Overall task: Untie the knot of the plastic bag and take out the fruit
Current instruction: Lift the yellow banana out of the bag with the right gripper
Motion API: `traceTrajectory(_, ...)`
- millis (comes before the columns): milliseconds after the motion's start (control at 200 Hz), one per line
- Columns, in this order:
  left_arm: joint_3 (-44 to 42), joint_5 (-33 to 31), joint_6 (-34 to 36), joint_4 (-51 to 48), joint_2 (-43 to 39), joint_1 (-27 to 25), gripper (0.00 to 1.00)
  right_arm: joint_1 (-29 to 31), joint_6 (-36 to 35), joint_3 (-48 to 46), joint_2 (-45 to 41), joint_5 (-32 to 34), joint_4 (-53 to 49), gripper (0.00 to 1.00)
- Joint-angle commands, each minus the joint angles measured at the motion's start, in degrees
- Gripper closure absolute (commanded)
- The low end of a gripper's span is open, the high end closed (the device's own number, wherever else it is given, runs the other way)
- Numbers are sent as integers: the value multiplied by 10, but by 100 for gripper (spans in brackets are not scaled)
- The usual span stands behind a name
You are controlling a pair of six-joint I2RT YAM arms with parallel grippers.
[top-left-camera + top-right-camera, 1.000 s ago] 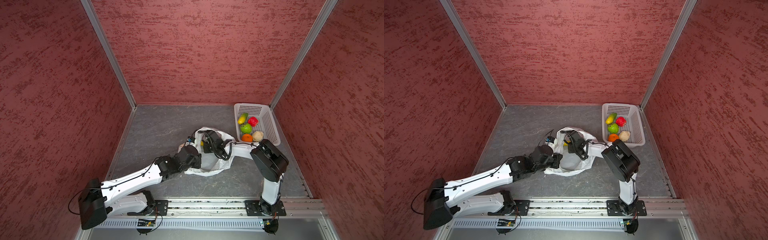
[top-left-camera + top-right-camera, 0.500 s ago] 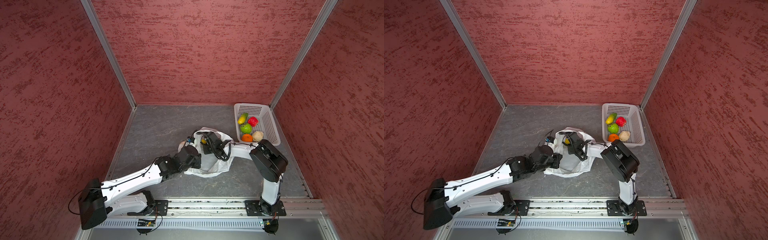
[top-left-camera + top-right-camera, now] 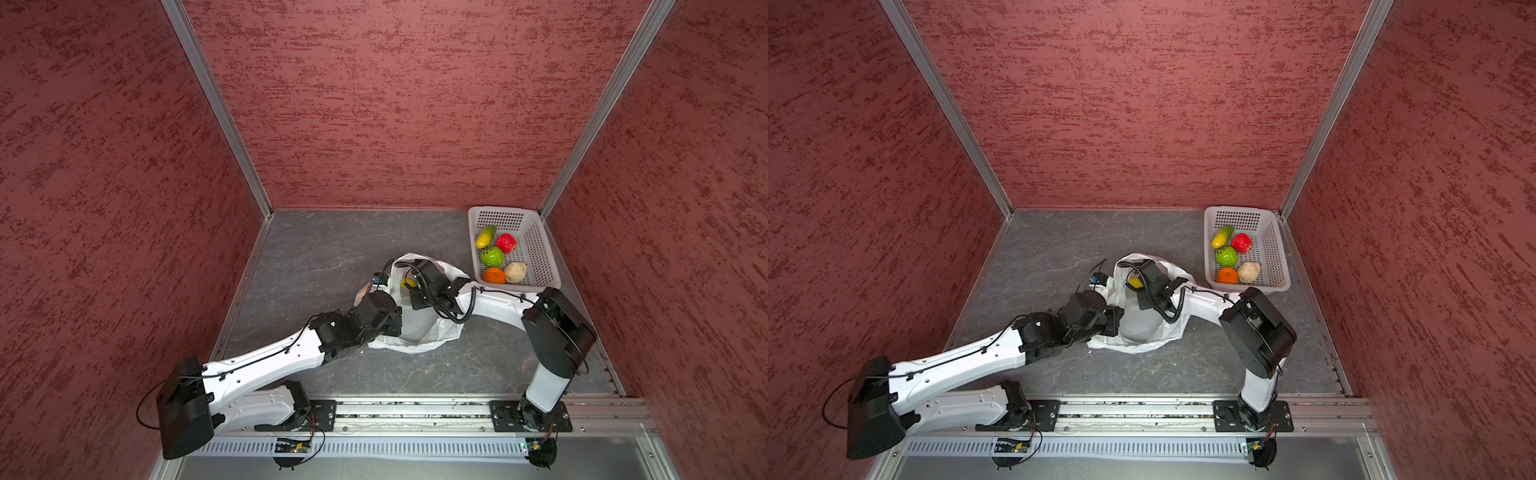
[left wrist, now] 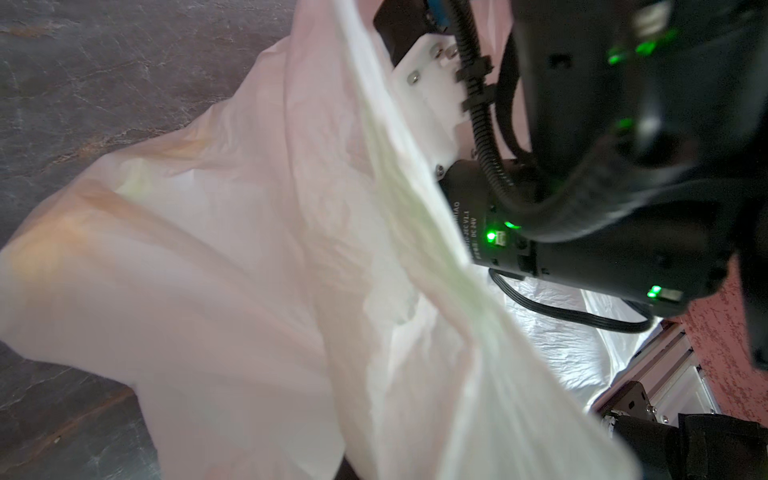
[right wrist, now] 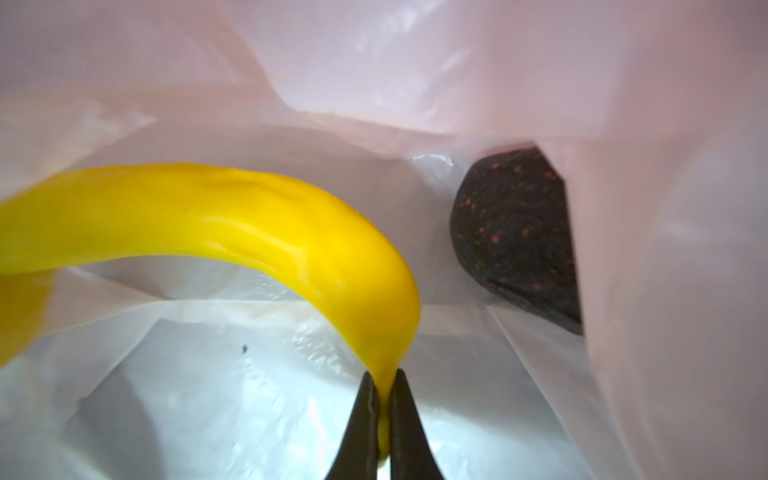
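A white perforated plastic basket (image 3: 538, 253) (image 3: 1273, 249) sits in the far right corner of a dark grey, stone-patterned tabletop (image 3: 332, 249) (image 3: 1050, 249), seen in both top views. Textured red walls enclose the space: a back wall (image 3: 395, 104) behind the basket, a right wall (image 3: 685, 249) just beside it, and a left wall (image 3: 104, 208) well apart from it. An aluminium corner post (image 3: 602, 104) rises just beside the basket. Well in front of the basket, a metal rail (image 3: 415, 409) runs along the tabletop's near edge.

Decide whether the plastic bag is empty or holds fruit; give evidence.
Holds fruit: the right wrist view shows a yellow banana and a dark speckled fruit inside the plastic bag, the right gripper pinching the banana's tip.
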Motion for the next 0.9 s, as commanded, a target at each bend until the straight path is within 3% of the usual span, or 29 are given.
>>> traceTrajectory(0, -3, -7, 0, -1, -6, 3, 100, 6, 12, -5, -29, -16, -33, 97)
traceTrajectory(897, 18, 22, 17, 7, -3, 54, 100, 91, 148, -21, -251, 55, -308, 100)
